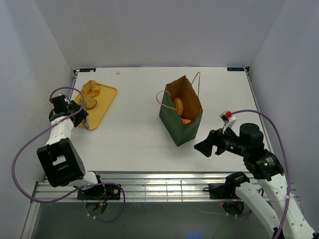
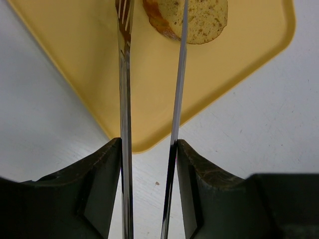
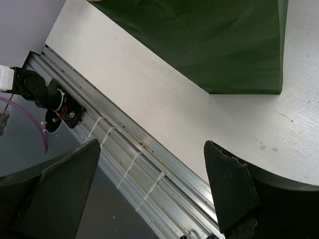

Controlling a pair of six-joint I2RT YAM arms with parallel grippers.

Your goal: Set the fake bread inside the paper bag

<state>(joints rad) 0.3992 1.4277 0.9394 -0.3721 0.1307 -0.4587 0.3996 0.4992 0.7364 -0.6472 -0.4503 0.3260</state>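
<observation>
- The left tool (image 2: 149, 167) pinches the tongs (image 2: 123, 99) over the tray (image 2: 75, 59). One arm of the tongs crosses the bread (image 2: 194, 17) off-centre, so squeezing may flick it away.
- More bread already sits inside the bag (image 1: 182, 124), which stands unsupported. The right tool (image 3: 152, 149) hangs spread and empty nearby, so a clumsy drop could tip the bag.

Lit brightly and evenly from above, diffuse and white, with the pale walls and table (image 1: 139, 109) close to washed out. Barely shadowed: only a faint soft edge at the foot of the paper bag (image 1: 182, 125). Streaked with thin glare along the metal tongs (image 2: 123, 99). Sharp at a distance in the wrist views, blurred and dark on the near fingers (image 3: 229, 194). Slightly bowed toward the top view's corners.
</observation>
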